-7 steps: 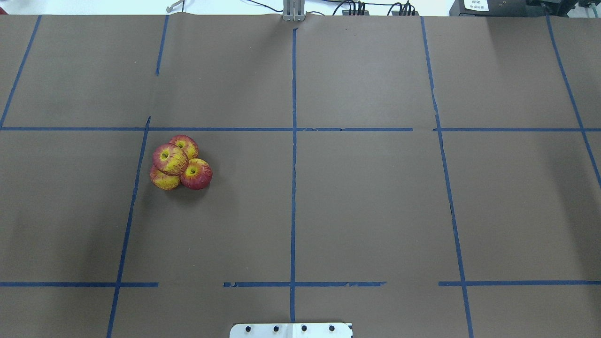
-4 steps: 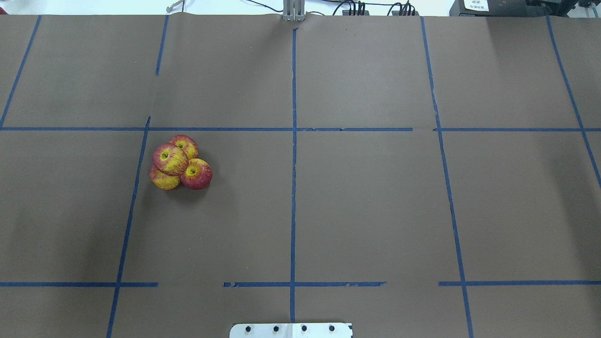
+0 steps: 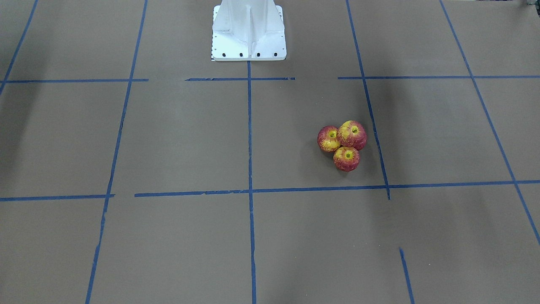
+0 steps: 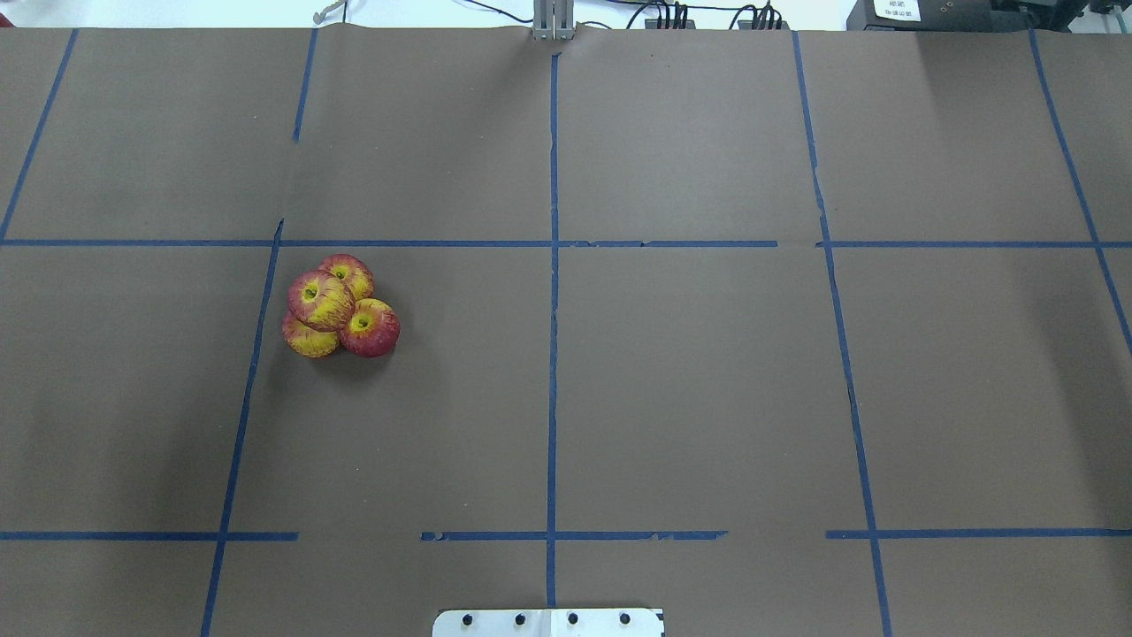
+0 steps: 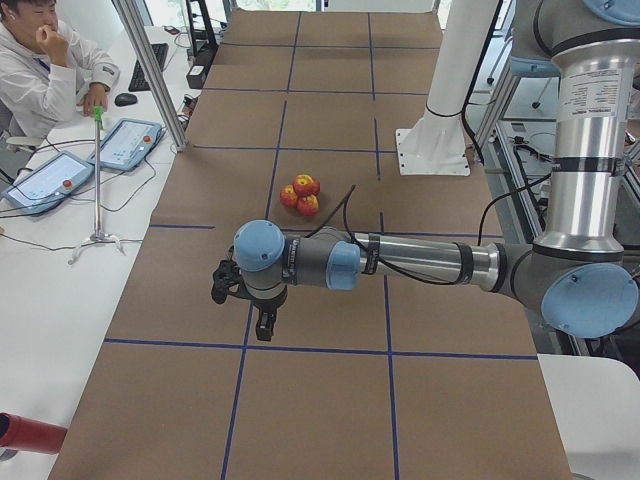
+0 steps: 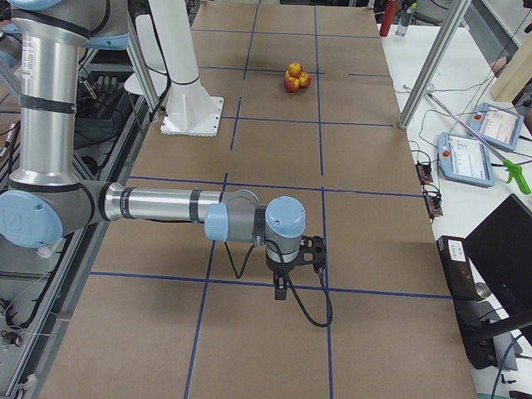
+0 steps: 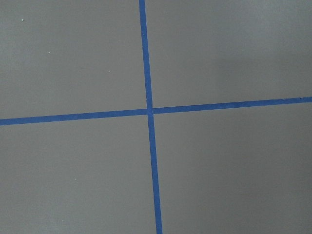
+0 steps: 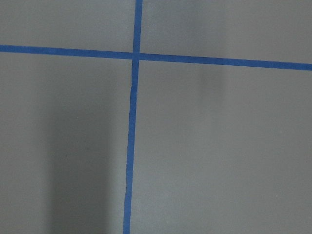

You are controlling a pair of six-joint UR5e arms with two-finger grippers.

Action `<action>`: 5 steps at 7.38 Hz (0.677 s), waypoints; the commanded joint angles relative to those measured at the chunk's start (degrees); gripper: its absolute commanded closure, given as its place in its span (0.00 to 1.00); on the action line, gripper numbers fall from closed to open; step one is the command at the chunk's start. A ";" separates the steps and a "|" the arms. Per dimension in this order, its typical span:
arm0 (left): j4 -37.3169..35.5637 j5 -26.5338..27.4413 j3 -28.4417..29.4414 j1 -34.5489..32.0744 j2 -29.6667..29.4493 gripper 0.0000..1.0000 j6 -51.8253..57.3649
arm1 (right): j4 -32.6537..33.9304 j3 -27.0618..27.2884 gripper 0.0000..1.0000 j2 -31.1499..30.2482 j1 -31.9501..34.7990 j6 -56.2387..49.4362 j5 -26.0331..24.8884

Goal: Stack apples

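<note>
Mostly brown paper (image 4: 707, 398), blue tape (image 4: 552, 354), apples (image 4: 340, 305)

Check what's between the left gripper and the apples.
Only bare brown paper with blue tape lines between the left gripper and the apples, per the exterior left view.

No text can be read. The white label (image 4: 896, 9) on the black box (image 4: 951, 16) beyond the table's far edge carries print too small to make out. The dark lettering (image 5: 577, 95) down the near arm's silver tube is blurred.
</note>
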State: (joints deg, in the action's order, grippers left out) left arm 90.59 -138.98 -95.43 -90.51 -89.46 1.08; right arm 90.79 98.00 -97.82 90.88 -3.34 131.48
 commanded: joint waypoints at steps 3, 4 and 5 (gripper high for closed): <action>-0.15 0.02 -5.54 0.68 2.52 0.00 0.06 | 0.00 0.00 0.00 0.00 0.00 0.00 0.00; -0.41 0.02 -5.21 0.68 2.89 0.00 -0.03 | 0.00 0.00 0.00 0.00 0.00 0.00 0.00; -1.11 0.02 -4.16 0.68 2.98 0.00 -0.64 | 0.00 0.00 0.00 0.00 0.00 0.00 0.00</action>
State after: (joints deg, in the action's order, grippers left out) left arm 90.12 -138.96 -100.17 -89.88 -86.97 0.96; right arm 90.79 98.00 -97.82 90.88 -3.34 131.48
